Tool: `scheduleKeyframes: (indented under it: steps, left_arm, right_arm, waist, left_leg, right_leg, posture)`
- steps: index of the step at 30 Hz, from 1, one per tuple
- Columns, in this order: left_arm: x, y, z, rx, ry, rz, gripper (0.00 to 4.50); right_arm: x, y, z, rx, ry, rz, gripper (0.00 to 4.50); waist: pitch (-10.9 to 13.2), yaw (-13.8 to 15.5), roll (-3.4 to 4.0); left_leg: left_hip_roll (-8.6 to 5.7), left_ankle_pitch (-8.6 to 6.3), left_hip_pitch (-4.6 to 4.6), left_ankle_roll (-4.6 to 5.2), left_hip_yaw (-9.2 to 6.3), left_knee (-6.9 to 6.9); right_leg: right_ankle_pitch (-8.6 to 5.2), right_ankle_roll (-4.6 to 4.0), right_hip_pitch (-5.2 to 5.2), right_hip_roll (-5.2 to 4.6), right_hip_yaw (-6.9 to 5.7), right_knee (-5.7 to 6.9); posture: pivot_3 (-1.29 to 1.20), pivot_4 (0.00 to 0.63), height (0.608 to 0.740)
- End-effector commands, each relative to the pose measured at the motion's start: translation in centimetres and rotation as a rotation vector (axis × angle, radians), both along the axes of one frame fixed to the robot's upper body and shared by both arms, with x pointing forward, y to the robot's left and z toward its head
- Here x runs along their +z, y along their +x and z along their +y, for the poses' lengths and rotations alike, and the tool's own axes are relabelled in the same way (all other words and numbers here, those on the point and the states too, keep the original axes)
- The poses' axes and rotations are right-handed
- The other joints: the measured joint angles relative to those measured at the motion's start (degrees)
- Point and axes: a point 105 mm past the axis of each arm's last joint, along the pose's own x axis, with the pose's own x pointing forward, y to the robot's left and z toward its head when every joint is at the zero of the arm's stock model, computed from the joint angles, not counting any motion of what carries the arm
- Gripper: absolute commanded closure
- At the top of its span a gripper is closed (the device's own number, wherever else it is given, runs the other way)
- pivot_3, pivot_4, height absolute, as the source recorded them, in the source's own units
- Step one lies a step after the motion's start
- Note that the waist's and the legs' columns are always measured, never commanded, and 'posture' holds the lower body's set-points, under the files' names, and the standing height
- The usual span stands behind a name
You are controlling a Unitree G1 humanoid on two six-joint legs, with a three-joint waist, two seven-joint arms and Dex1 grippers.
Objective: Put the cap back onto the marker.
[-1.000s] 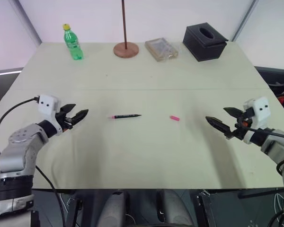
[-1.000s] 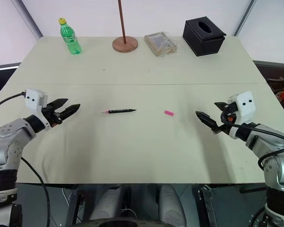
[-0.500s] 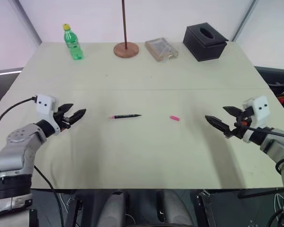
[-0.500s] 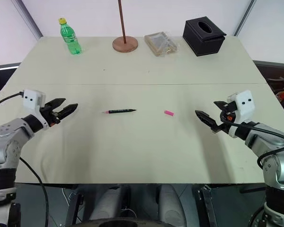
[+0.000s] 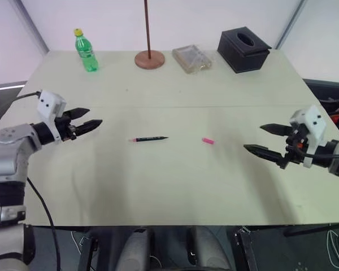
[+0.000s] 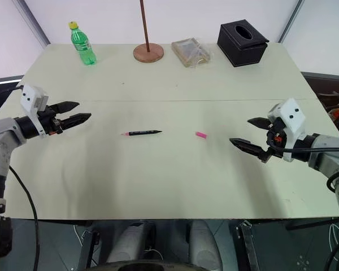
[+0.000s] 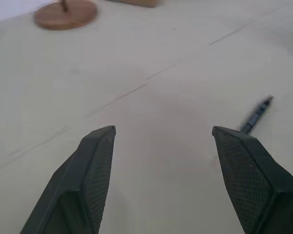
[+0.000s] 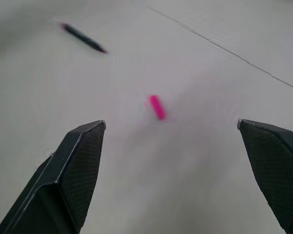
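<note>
The marker (image 5: 150,139) lies mid-table (image 5: 158,186), its pink cap (image 5: 208,140) apart on its right. My left gripper (image 5: 95,116) and right gripper (image 5: 253,137) hover spread by the side edges. A bottle (image 5: 86,51), stand (image 5: 150,59), clear box (image 5: 192,58) and black box (image 5: 244,49) line the far edge.

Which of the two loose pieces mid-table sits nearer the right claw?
The pink cap, lying between the black marker and the right claw; the marker lies nearer the left claw.

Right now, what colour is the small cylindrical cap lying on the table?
Bright pink. The small cylindrical cap shows best in the right wrist view.
</note>
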Motion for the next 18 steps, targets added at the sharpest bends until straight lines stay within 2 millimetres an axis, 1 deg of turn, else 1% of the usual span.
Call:
scheduleKeyframes:
  steps: [1, 3, 5, 9, 12, 18]
  left_arm:
    - [0.5, 0.4, 0.6, -0.069, 0.106, 0.006, 1.20]
    - [0.3, 0.8, 0.4, -0.095, 0.130, 0.017, 1.20]
    - [0.0, 1.1, 0.3, -0.115, 0.146, 0.021, 1.20]
    - [-0.5, 1.9, -2.6, -0.250, 0.136, 0.034, 1.20]
    - [-0.8, 2.6, -5.1, -0.346, 0.123, 0.039, 1.20]
    - [-1.7, 3.9, -8.3, -0.412, 0.096, 0.032, 1.20]
  right_arm:
    - [1.7, -2.5, 3.4, 0.210, -0.003, 0.027, 0.00]
    - [1.6, -3.4, 4.5, 0.276, -0.017, 0.060, 0.00]
    - [1.4, -4.0, 5.2, 0.313, -0.044, 0.070, 0.00]
    - [1.9, -3.7, 6.3, 0.339, -0.066, 0.010, 0.00]
    - [1.7, -3.1, 6.3, 0.323, -0.086, -0.011, 0.00]
    - [0.8, -2.6, 5.9, 0.289, -0.113, -0.024, 0.00]
  waist:
    - [0.0, 0.0, 0.00]
    - [0.0, 0.1, -0.02]
    - [0.0, 0.1, -0.03]
    - [0.0, 0.5, -0.05]
    - [0.0, 0.6, -0.12]
    - [0.0, 0.1, -0.13]
  left_leg:
    - [0.02, 0.00, 0.00, 0.01, -0.01, -0.01]
    - [0.03, -0.02, -0.03, 0.03, -0.02, -0.01]
    - [0.03, -0.03, -0.06, 0.05, -0.01, 0.00]
    - [0.01, -0.03, -0.10, 0.05, -0.02, 0.04]
    - [-0.02, -0.03, -0.17, 0.05, -0.02, 0.14]
    - [-0.01, -0.06, -0.18, 0.11, -0.03, 0.13]
  right_leg:
    - [0.00, 0.00, 0.00, 0.01, -0.01, -0.01]
    - [0.00, -0.01, 0.00, 0.01, -0.02, -0.07]
    - [0.00, 0.00, 0.00, -0.01, -0.03, -0.11]
    - [0.01, 0.01, 0.00, -0.04, -0.05, -0.12]
    - [0.01, 0.02, 0.01, -0.05, -0.14, -0.12]
    - [0.01, 0.02, -0.02, -0.05, -0.11, -0.15]
  posture:
    - [0.00, 0.150, 0.740]
    - [0.00, 0.150, 0.740]
    - [0.00, 0.150, 0.740]
    - [0.00, 0.150, 0.740]
    - [0.00, 0.150, 0.740]
    - [0.00, 0.150, 0.740]
